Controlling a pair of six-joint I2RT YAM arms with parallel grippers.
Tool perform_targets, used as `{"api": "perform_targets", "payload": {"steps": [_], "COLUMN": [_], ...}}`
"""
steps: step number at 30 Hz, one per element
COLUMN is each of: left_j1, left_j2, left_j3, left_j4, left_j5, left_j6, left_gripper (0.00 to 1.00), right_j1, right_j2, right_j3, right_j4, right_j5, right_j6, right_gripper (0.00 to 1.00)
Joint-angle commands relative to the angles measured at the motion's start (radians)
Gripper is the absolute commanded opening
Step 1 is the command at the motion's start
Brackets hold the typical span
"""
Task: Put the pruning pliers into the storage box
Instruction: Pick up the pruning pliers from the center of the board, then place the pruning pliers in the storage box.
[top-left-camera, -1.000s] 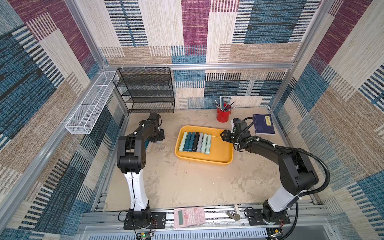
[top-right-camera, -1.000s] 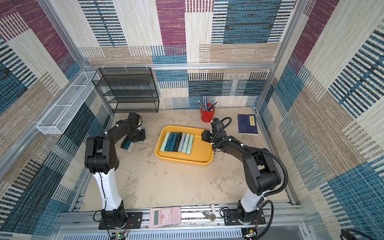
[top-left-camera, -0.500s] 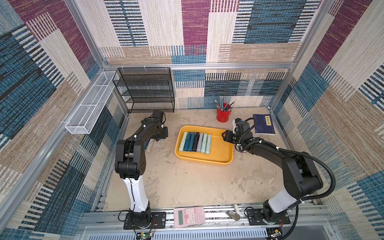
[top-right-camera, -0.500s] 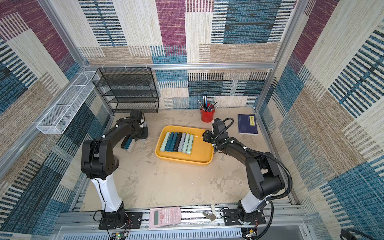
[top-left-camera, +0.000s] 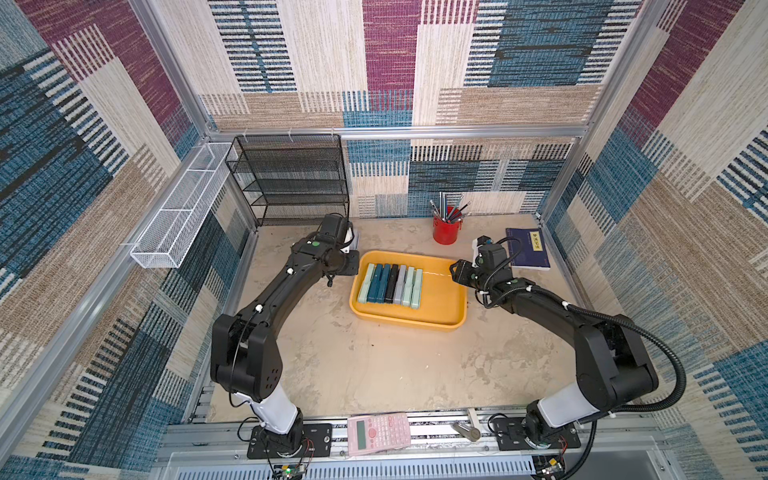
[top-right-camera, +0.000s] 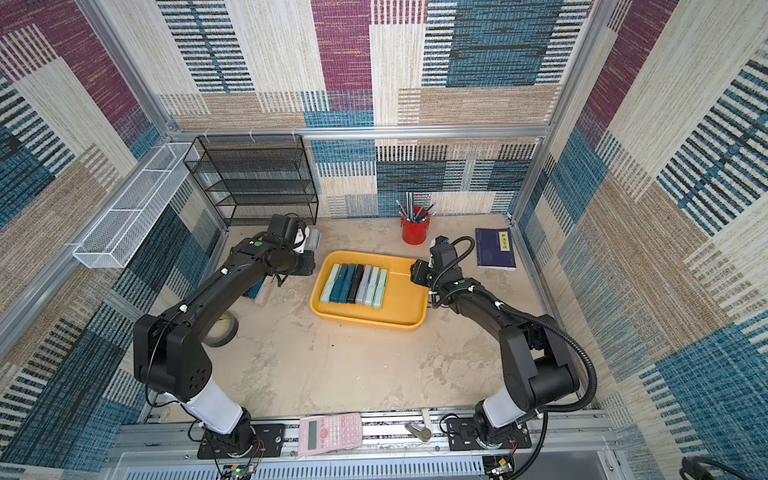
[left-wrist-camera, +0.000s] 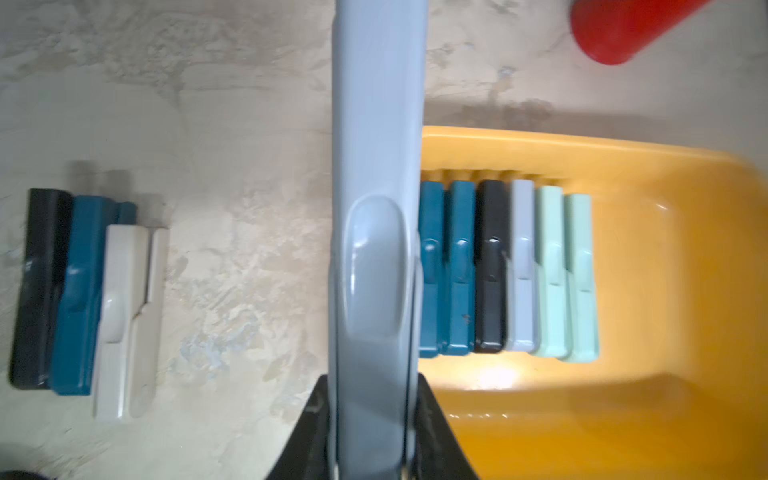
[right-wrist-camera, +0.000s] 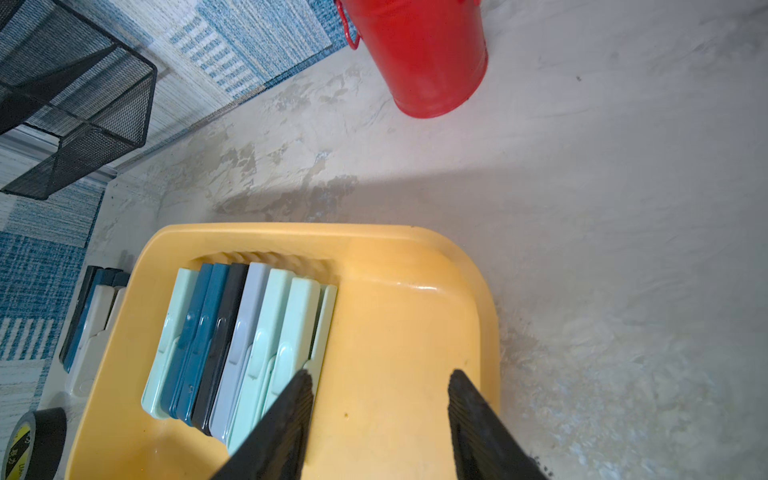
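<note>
in both top views you have the storage box (top-left-camera: 407, 325) in the middle of the table (top-left-camera: 374, 374), with a row of pliers (top-left-camera: 390, 284) lying side by side in its left half. your left gripper (top-left-camera: 348, 266) is just beside the box's left rim, and your right gripper (top-left-camera: 457, 272) hangs at its right rim. in a top view, three loose pliers (top-right-camera: 259, 289) peek out on the table under your left arm (top-right-camera: 208, 297), apart from the box.

left wrist: your left gripper is clamped narrow on a light grey plier (left-wrist-camera: 376, 208), which runs lengthwise out from between the jaws and hides the box's left edge. the loose ones, black, teal and whitish, lie touching each other on the bare table.

right wrist: your right gripper's jaws stand partly apart with nothing between them, over the box's bare floor. one fingertip overlaps the last mint plier in the row only in this view; it is well above it.
</note>
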Motion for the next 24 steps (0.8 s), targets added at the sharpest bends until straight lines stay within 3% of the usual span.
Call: {"api": "perform_targets", "payload": {"steps": [1,7,13,24], "left_j1": [-0.08,-0.26,-0.382,-0.467], "left_j2": [-0.001,0.068,0.185,0.435], "left_j3": [0.007,0.038,0.107,0.323], "left_j4": [0.001,0.073,0.133,0.037], "left_j5": [0.037,0.032,-0.009,-0.088], "left_j6": [-0.065,-0.185,-0.32,-0.394], "left_gripper": [0.05,0.04,0.06,0.1], "right_j1": [-0.008,-0.028,-0.058,-0.101], "right_j2": [-0.019,-0.044,-0.079,-0.116], "right_j3": [-0.007,-0.027,-0.054,-0.115], "right_j4": [0.032,0.039,0.044,0.069], "right_j5": [0.021,0.023,0.023,-0.001], "right_j6": [0.005,0.007,0.005,0.012], "right_gripper": [0.55,0.55,0.55,0.55]}}
